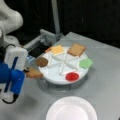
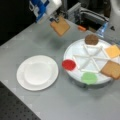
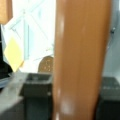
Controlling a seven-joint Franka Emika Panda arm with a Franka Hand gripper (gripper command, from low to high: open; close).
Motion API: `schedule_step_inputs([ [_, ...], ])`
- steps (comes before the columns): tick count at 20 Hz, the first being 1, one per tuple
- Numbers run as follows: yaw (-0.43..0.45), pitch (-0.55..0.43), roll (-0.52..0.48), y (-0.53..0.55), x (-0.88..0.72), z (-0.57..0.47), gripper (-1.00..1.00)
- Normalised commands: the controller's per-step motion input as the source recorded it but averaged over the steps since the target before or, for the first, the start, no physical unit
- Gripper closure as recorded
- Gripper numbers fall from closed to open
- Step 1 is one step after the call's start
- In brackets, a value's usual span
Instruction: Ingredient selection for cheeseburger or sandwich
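Toast square [image 3: 80,60] fills the wrist view edge-on, right at the lens. My claw [image 2: 57,20] is closed on it by one edge, holding it in the air above the grey tabletop [image 2: 75,100], beside the divided tray [image 2: 75,53]. It looks light, stiff and thin; an edge pinch suits it. On the tray: second toast [image 2: 111,69], patty [image 2: 91,39], cheese [image 2: 113,51], green leaf [image 2: 89,78], red disc [image 2: 68,64]. Dark backdrop behind.

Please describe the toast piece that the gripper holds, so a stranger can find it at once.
Start at the round divided tray; beside it the blue gripper grips a tan toast square in the air. The other toast lies in the tray.
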Motion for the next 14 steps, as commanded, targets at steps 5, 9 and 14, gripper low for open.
schedule_step_inputs([
  [5, 0.068, 0.002, -0.522, 0.06, 0.22, -0.01, 1.00],
  [9, 0.102, -0.059, -0.269, -0.06, 0.27, -0.18, 1.00],
  [14, 0.116, -0.070, -0.059, -0.11, 0.32, -0.23, 1.00],
])
